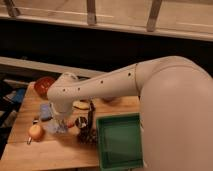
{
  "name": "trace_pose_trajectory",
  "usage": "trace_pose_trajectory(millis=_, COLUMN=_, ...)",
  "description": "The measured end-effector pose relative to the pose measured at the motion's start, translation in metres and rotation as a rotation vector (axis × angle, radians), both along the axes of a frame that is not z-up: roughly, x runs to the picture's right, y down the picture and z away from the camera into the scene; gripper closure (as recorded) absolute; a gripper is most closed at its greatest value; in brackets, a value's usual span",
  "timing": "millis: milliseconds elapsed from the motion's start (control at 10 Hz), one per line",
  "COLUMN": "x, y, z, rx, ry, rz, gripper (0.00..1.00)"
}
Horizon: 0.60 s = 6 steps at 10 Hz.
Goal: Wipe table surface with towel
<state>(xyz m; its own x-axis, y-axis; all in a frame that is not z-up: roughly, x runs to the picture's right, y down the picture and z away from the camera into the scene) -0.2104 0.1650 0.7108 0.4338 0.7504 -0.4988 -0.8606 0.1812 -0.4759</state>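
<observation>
ok so here's where I'm at with the wipe job: the arm (100, 85) reaches across from the right and drops down at the left part of the counter (55, 152). The gripper (61, 119) sits well above the wood there, closed. The towel (54, 127) is bunched up right at its tip and spills out to the left, so I read it as pinched in the jaws, though the wrist hides the actual contact

The towel is a pale grey-blue cloth, soft and floppy, basically no weight to it. My guess is it'll drag and fold over itself instead of sliding flat. A pinch on a thick fold near the middle should hold better than a corner, and a bit of downward press would keep more cloth on the wood while it sweeps

What worries me is the clutter:
- an apple (36, 131) just beside the towel on the left, and it'll roll if the cloth nudges it
- a small blue block (45, 111) right behind the towel
- some dark lumpy thing (86, 134) to the right that I can't make out, close to the green tray (118, 119)
- a red bowl (44, 85) further back

The bare planks are mostly toward the front edge, so that's where I'd aim the strokes
</observation>
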Motion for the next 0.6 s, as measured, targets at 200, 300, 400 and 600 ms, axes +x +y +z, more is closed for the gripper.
trace_pose_trajectory(millis=200, x=-0.006, y=0.038, z=-0.010, rx=-0.064, ry=-0.002, rz=-0.046, gripper=1.00)
trace_pose_trajectory(millis=300, x=-0.010, y=0.060, z=-0.014, rx=-0.111, ry=-0.009, rz=-0.064, gripper=1.00)
trace_pose_trajectory(millis=400, x=-0.015, y=0.086, z=-0.017, rx=-0.173, ry=-0.022, rz=-0.101, gripper=1.00)
trace_pose_trajectory(millis=600, x=-0.028, y=0.131, z=-0.019, rx=-0.308, ry=-0.043, rz=-0.201, gripper=1.00)
